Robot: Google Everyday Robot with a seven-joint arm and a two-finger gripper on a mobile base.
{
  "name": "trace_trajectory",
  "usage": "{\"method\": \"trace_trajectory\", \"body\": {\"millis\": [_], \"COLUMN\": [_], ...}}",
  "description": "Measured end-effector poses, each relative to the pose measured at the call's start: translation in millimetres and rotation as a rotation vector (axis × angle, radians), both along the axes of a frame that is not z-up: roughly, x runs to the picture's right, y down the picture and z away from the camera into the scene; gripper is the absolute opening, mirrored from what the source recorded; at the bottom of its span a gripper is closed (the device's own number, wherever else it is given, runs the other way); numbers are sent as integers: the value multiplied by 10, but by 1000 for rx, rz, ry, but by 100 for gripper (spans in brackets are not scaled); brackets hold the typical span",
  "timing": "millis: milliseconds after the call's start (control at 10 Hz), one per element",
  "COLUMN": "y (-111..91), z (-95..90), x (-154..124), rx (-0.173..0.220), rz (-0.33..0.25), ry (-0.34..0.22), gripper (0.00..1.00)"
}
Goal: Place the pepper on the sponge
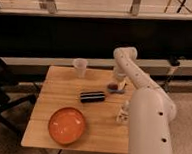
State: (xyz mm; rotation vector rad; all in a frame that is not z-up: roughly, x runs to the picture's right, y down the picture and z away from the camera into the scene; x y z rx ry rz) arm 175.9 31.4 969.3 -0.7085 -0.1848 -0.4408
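Note:
The small dark-red pepper (111, 86) shows at the right side of the wooden table (57, 101), just under the tip of my arm. A sliver of the light-blue sponge (118, 91) peeks out right beside and below it. I cannot tell whether the pepper rests on the sponge. My gripper (117, 83) hangs down from the white arm directly over this spot and partly hides both things.
A black ribbed block (92, 96) lies mid-table, left of the gripper. A large orange bowl (66, 125) sits near the front edge. A clear cup (79, 66) stands at the back. A small white object (121, 114) stands by the right edge, against my arm's thick lower part.

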Motion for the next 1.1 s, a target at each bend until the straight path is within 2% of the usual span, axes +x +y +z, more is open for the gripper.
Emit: {"method": "trace_trajectory", "body": {"millis": [700, 1100], "y": [-15, -58], "z": [-17, -74], "x": [-52, -43], "rx": [-3, 11], "rz": [2, 13], "ry": [-15, -37], "gripper": [80, 80]}}
